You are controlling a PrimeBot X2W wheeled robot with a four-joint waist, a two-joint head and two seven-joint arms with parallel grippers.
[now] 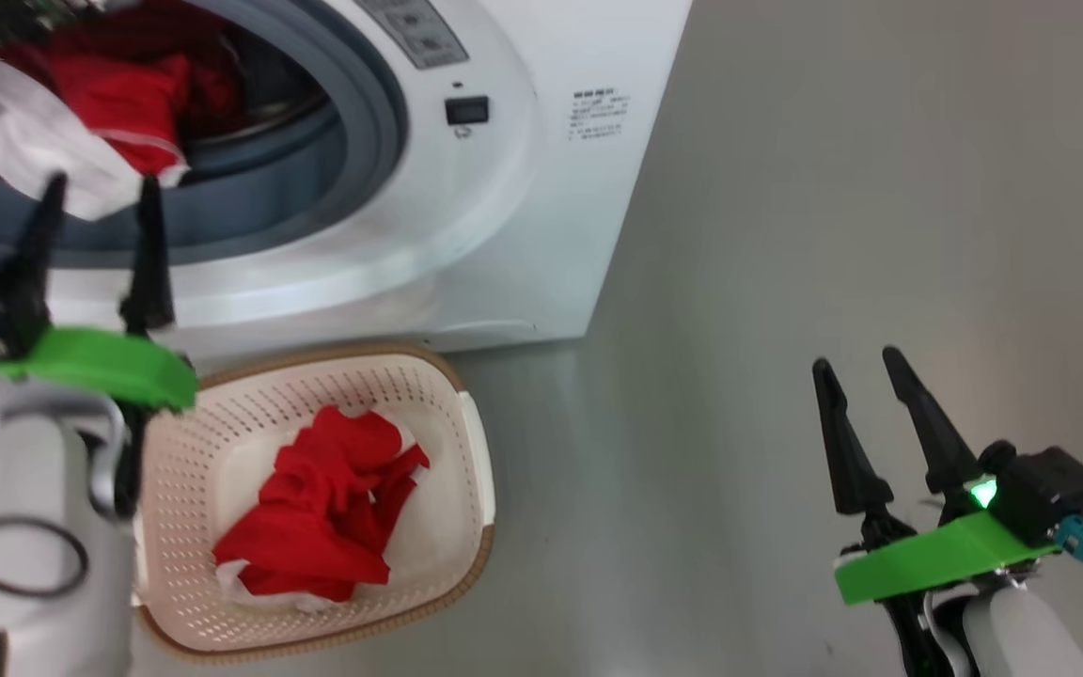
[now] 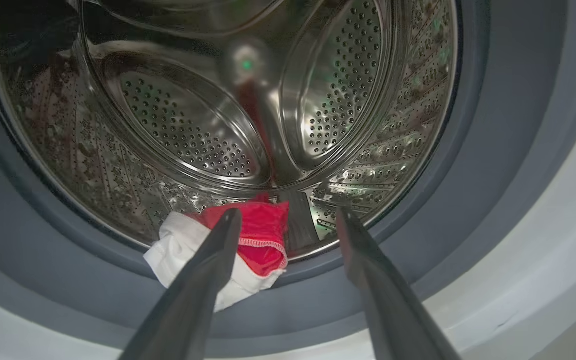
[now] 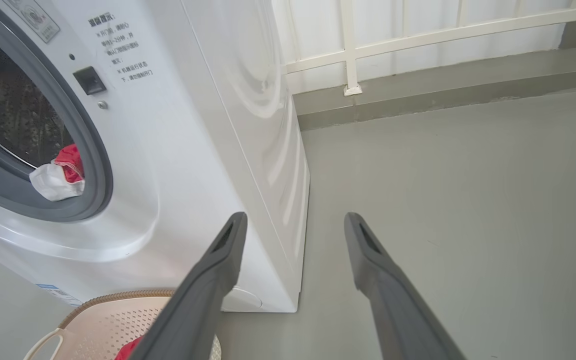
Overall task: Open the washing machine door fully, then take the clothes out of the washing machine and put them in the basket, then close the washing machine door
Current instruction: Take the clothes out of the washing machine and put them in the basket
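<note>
The left claw (image 1: 102,181) is spread wide and empty before the mouth of the washing machine (image 1: 504,235), its tips just short of a red and white garment (image 1: 109,113); that garment lies over the lower lip of the grey gasket (image 1: 269,212), half inside the steel drum (image 2: 193,125); from the left wrist view it sits behind the claw's left finger, touching or not I cannot tell; the basket (image 1: 471,442) stands on the floor (image 1: 833,188) close against the machine's lower front edge, red clothes (image 1: 325,517) heaped in its middle; the right claw (image 1: 855,359) hangs open, holding nothing, over the floor well beyond the machine's right corner.
</note>
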